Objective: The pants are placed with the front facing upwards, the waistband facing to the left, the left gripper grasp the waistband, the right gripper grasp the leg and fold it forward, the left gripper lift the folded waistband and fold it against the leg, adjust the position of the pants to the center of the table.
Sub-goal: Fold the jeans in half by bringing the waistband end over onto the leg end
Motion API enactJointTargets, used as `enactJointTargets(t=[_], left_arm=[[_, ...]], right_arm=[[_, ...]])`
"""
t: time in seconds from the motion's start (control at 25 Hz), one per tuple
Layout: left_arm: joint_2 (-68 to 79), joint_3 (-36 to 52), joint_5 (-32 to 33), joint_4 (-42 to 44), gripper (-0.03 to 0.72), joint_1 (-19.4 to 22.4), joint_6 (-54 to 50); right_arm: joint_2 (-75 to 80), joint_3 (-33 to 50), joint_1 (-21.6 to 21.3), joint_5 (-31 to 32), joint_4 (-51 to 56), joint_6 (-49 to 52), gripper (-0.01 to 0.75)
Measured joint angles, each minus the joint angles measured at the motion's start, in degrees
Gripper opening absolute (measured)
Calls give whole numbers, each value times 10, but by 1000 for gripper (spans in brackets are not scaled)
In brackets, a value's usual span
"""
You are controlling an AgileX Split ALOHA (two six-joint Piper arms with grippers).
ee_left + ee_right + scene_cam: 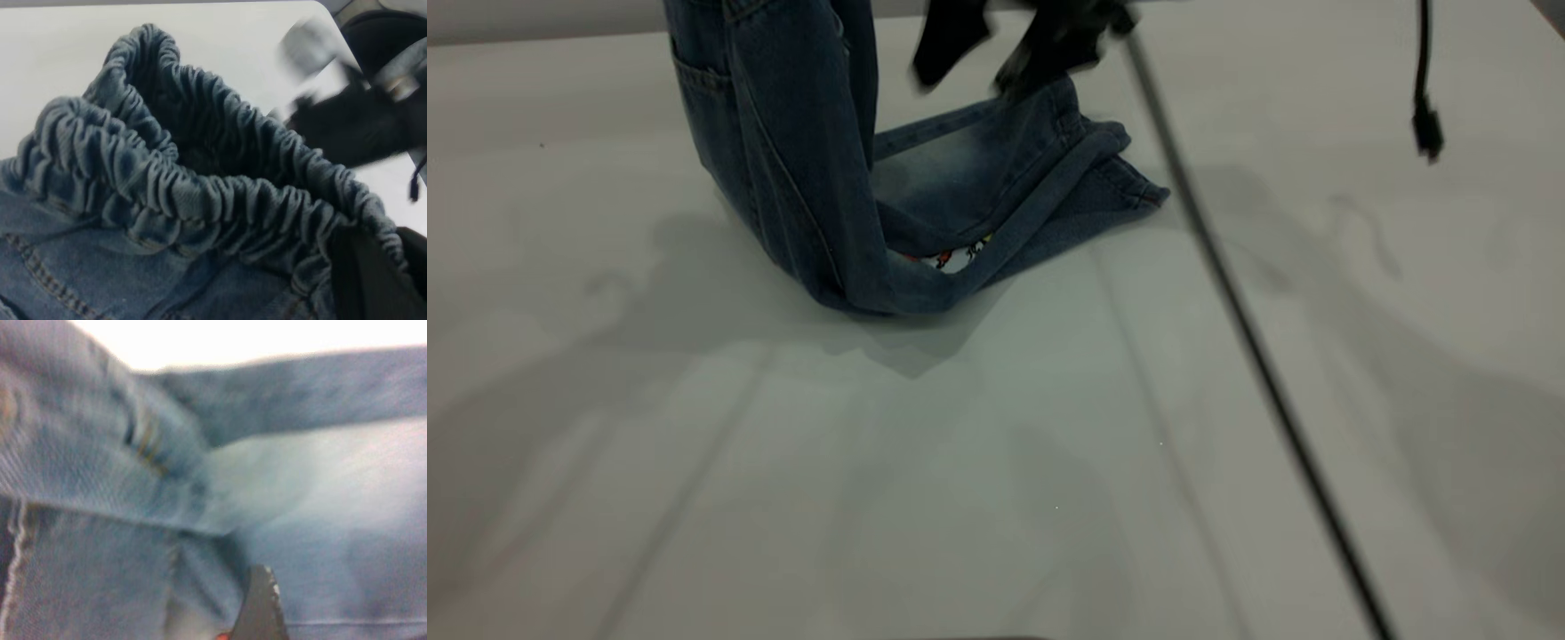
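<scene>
The pants (889, 196) stand upper centre on the surface (996, 462), waistband (200, 193) lifted. Left fingers (363, 277) hold the waistband; right gripper (1005, 53) hovers over the legs, fingers part open. Step: second fold. Next: lay waistband onto legs.

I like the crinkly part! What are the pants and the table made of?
The pants look like blue denim: woven cloth, faded pale patches, tan stitching. The waistband is the same denim gathered into tight ruffles, probably over elastic. The table looks smooth, hard and pale, faintly glossy; its exact material is unclear.
</scene>
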Motion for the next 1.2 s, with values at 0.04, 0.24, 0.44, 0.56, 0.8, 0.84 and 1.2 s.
enactJointTargets(t=[0.04,0.24,0.44,0.56,0.8,0.84,1.2], left_arm=[[4,-1,-1,0,55,-1,0],[47,-7,-16,-2,55,-15,0],[122,-55,-27,-7,55,-40,0],[181,-97,-29,-11,55,-63,0],[290,-183,-31,-14,55,-106,-9],[305,-192,-31,-14,55,-111,-11],[376,-226,-64,-16,108,-119,-13]], right_arm=[[-9,0,-15,1,-4,1,491],[-64,0,-75,21,-12,2,491],[-106,0,-89,44,-14,-5,491],[-118,0,-89,49,-14,-12,491],[-126,1,-89,52,-16,-17,491],[-126,1,-89,52,-16,-17,491],[-152,2,-95,57,-24,-18,491]])
